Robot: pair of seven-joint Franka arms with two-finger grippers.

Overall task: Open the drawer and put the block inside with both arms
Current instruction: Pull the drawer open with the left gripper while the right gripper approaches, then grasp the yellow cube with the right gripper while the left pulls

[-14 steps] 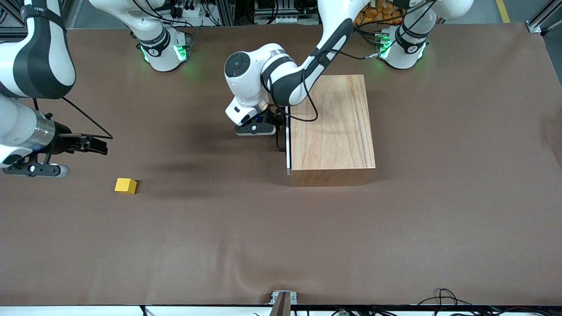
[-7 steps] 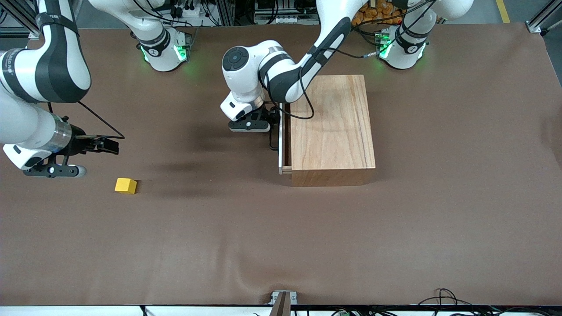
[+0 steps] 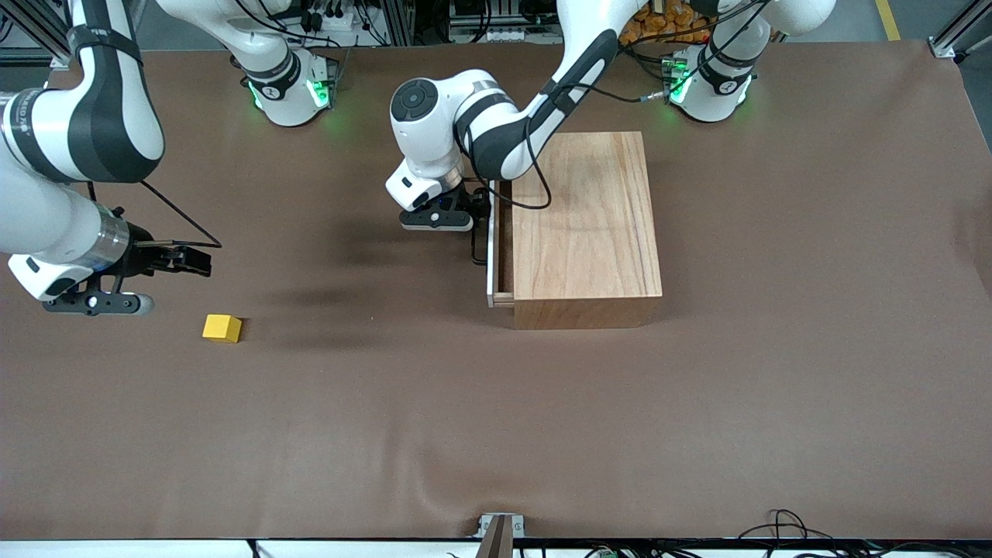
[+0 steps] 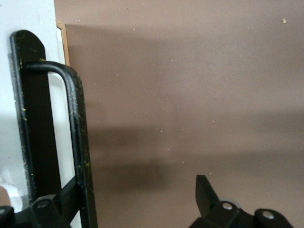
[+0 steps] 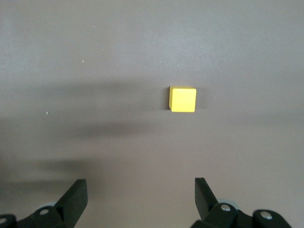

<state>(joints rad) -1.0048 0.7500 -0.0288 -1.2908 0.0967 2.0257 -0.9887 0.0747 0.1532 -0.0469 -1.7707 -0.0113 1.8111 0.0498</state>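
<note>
A brown matte cloth covers the whole surface (image 3: 775,387), rippling slightly along its near edge. A small metal bracket (image 3: 500,527) sits at that edge's middle, with black cables (image 3: 790,527) nearby. Aluminium framing (image 3: 957,31) shows at one top corner.

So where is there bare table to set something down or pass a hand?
The wide strip nearer the front camera than the block and cabinet is bare. So is the stretch between them. It is crowded at the drawer front, where the left gripper hooks its handle. The right gripper hovers open beside the block.
</note>
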